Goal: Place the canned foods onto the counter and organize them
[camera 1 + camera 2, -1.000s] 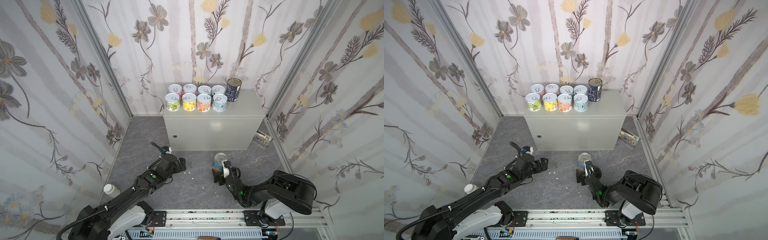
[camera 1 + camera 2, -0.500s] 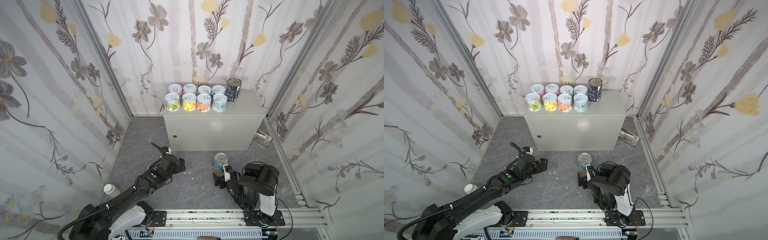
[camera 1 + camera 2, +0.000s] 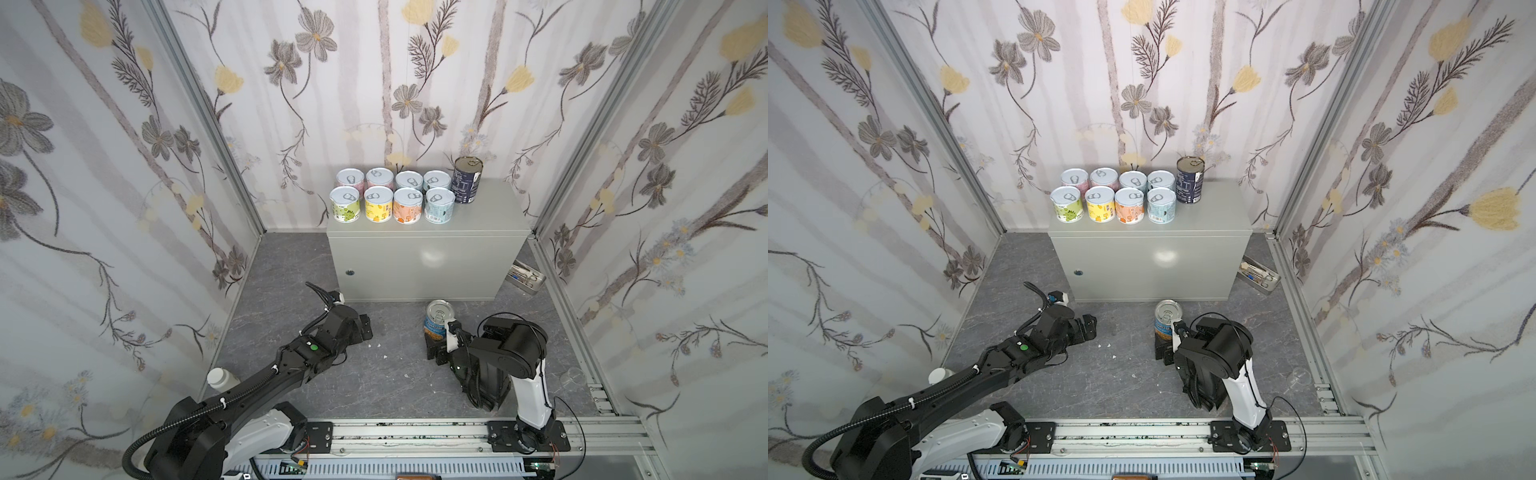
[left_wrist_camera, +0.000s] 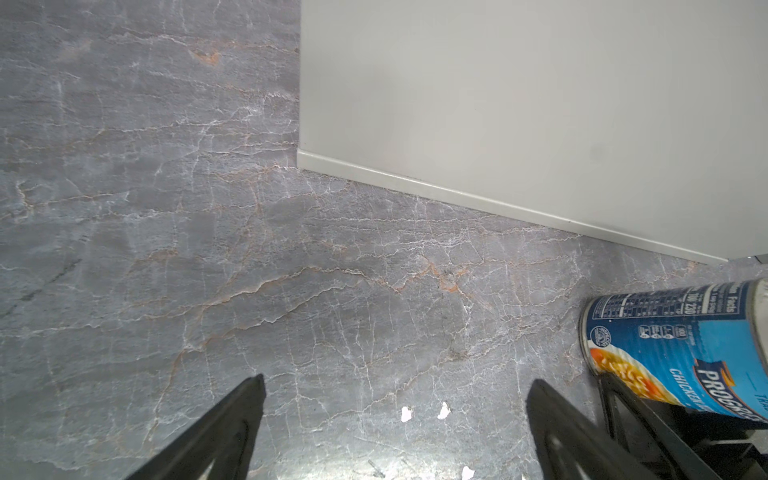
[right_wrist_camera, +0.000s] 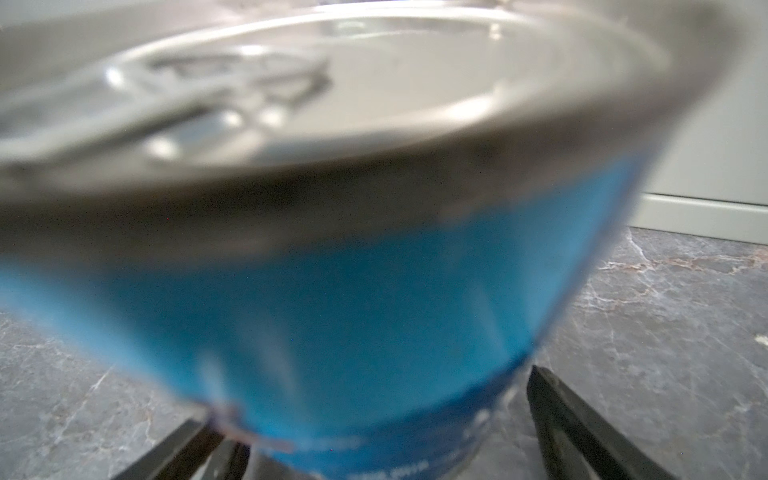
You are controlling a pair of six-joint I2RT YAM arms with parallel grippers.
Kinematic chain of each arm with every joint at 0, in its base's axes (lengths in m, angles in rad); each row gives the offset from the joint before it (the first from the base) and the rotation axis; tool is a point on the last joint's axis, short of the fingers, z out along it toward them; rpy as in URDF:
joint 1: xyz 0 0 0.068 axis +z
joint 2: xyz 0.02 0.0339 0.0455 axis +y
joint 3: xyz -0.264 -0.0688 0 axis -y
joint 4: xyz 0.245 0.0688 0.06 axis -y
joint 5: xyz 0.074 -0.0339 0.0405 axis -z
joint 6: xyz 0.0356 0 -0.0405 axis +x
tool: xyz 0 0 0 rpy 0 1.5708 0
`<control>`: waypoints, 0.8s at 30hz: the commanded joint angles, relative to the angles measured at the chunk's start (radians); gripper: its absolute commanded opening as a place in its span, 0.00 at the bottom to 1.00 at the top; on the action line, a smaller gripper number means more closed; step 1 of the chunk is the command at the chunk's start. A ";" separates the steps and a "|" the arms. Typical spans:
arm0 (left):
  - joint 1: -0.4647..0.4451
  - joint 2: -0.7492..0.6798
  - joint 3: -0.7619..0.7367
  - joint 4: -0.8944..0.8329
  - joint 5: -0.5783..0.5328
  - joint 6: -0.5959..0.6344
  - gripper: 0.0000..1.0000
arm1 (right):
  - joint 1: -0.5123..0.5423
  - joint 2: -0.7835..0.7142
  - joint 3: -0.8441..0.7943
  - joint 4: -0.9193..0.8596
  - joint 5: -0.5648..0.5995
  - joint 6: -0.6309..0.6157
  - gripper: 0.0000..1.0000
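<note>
The blue Progresso can [image 3: 436,322] is standing upright on the grey floor [image 3: 395,374], just in front of the worktop [image 3: 490,208]. The right pincer [image 5: 368,399] is sitting wide open around the can's bottom, not squeezing it. The left pincer [image 4: 397,381] is hanging wide open over bare floor, holding nothing. Eight short cans [image 3: 378,201] are standing in two rows on the worktop, with a dark navy can [image 3: 466,180] beside them.

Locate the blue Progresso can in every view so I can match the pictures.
In a top view: Progresso can upright on the floor before the counter, right of centre.
In a top view: same spot, before the counter.
Left wrist: partly in frame, label readable.
Right wrist: fills most of the frame, blurred.
Shared landmark: the counter's pale front, also in both wrist views.
</note>
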 commanded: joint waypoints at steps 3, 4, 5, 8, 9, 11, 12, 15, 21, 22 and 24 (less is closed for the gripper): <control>0.003 0.009 0.017 0.003 -0.025 0.009 1.00 | -0.015 0.008 0.013 0.224 -0.133 0.034 1.00; 0.003 0.011 0.020 0.003 -0.026 0.011 1.00 | -0.021 0.013 0.020 0.224 -0.136 0.030 1.00; 0.005 0.016 0.021 0.003 -0.024 0.011 1.00 | -0.030 0.020 0.028 0.224 -0.139 0.030 1.00; 0.005 0.022 0.021 0.002 -0.022 0.014 1.00 | -0.045 0.036 0.048 0.224 -0.146 0.026 1.00; 0.006 0.022 0.020 0.002 -0.022 0.013 1.00 | -0.045 0.039 0.056 0.224 -0.154 0.022 1.00; 0.007 0.024 0.017 0.002 -0.024 0.017 1.00 | -0.072 0.041 0.073 0.224 -0.174 0.006 1.00; 0.008 0.024 0.016 0.002 -0.023 0.018 1.00 | -0.080 0.041 0.080 0.224 -0.181 0.001 1.00; 0.012 0.022 0.016 0.000 -0.020 0.020 1.00 | -0.087 0.044 0.094 0.224 -0.203 -0.002 1.00; 0.018 0.021 0.014 -0.001 -0.021 0.023 1.00 | -0.087 0.052 0.100 0.224 -0.209 0.001 0.99; 0.018 0.020 0.014 -0.001 -0.021 0.021 1.00 | -0.087 0.052 0.100 0.224 -0.209 0.001 0.98; 0.017 0.022 0.014 -0.001 -0.019 0.019 1.00 | -0.088 0.049 0.101 0.225 -0.209 0.005 0.95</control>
